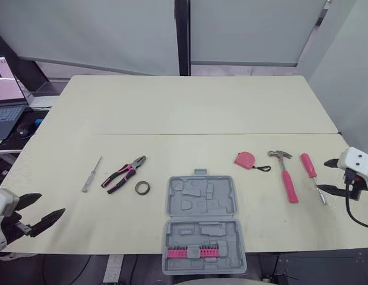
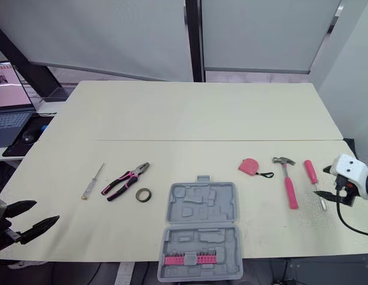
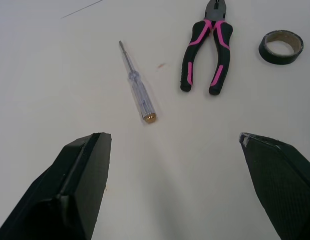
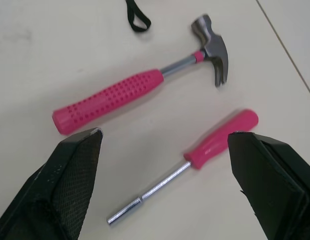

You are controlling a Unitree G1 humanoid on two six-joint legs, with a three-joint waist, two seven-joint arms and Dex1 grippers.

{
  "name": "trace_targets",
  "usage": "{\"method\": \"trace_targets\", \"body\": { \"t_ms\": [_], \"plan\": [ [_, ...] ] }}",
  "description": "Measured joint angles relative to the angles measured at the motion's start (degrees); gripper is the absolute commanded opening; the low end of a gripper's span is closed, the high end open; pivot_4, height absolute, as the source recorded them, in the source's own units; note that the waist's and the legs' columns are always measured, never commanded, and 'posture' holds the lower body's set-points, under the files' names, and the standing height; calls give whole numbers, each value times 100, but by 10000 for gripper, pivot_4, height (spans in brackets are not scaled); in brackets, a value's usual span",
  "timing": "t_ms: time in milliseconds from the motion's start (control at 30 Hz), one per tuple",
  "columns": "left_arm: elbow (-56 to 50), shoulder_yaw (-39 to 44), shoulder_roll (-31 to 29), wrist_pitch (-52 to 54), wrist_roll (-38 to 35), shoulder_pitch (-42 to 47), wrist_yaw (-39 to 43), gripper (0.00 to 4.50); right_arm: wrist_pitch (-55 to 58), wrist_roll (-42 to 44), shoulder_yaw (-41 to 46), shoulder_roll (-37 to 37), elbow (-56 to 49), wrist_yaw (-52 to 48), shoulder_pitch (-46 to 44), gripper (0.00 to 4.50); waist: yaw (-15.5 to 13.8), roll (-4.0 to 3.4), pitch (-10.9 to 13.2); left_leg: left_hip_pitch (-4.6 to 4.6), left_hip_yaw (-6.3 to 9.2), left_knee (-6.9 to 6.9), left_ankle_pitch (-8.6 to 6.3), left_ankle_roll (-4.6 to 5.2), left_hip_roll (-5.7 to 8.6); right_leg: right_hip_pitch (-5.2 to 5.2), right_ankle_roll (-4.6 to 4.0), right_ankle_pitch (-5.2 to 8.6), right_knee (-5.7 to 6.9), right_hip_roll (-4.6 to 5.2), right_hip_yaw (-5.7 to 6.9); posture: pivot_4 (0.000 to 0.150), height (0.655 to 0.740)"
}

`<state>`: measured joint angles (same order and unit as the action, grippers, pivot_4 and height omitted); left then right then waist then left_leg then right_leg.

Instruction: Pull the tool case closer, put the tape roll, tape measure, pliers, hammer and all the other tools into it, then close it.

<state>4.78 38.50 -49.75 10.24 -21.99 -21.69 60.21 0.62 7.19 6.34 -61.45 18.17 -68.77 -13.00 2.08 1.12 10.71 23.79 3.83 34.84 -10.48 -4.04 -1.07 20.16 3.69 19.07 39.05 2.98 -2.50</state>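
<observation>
Both of your tools stand open and hold nothing. The left tool (image 1: 52, 203) hovers at the lower left of the frame, the right tool (image 1: 323, 175) at the right edge.

The case (image 1: 201, 202) lies open at the bottom centre of the surface (image 1: 189, 113). Its near half seems to reach past the front edge, so I judge the pull done and the loading next. That near half holds a row of pink bits (image 1: 192, 253). The moulded recesses in both halves are otherwise bare.

Right of centre, from the case outward, lie the tape measure (image 1: 245, 160), the hammer (image 1: 286, 175) and the pink screwdriver (image 1: 311, 169). The screwdriver is the nearest thing to your right tool. Its handle points to the top of the frame and its shaft runs down and slightly right, the tip just beside the lower finger. The hammer lies almost parallel, head toward the top.

Left of centre are the tape roll (image 1: 142, 188) just beside the case, then the pliers (image 1: 124, 173), then the clear screwdriver (image 1: 92, 174). That one lies up and to the right of your left tool and well apart from it. Its brass cap is at the lower end of a steep diagonal.

If you start on the right, turn the fingers across the pink screwdriver's axis, then carry it left to the case.
</observation>
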Motion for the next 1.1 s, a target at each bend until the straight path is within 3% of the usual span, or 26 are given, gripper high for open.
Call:
{"method": "trace_targets", "body": {
  "t_ms": [200,433,633,800,1100],
  "plan": [
    [-622,-254,34,320,4,-185,-75,45000,916,852,-470,566,-2199,-288,-96,44713,8,0,0,4,2,-1,-1,-1,-46,2,-2,0,-1,-16,0,1500,7400],
    [-1522,-745,-126,439,-28,-217,284,45000,2093,1537,-1099,1043,-3805,-255,-355,44713,-65,1,0,5,-8,1,0,-3,-48,2,-5,-1,-2,-17,5,1500,7400],
    [-1613,-1673,-379,464,-53,639,702,45000,2645,1784,-1290,1263,-4232,-28,-356,44713,-62,2,0,7,-57,2,0,-2,-60,3,-8,0,-3,-25,4,1500,7400],
    [-1165,-2425,-327,194,58,1295,961,30130,2870,1784,-1393,1310,-4308,185,-333,45000,-15,2,0,9,-58,-4,-2,0,-68,9,-12,1,-2,-41,-1,1500,7400],
    [610,-3397,-140,-698,686,2588,1315,30130,2992,1779,-1559,1435,-4459,394,-339,45000,-32,2,0,9,-51,-1,-1,0,-76,7,-14,2,0,-59,-2,1500,7400]
  ]
}}
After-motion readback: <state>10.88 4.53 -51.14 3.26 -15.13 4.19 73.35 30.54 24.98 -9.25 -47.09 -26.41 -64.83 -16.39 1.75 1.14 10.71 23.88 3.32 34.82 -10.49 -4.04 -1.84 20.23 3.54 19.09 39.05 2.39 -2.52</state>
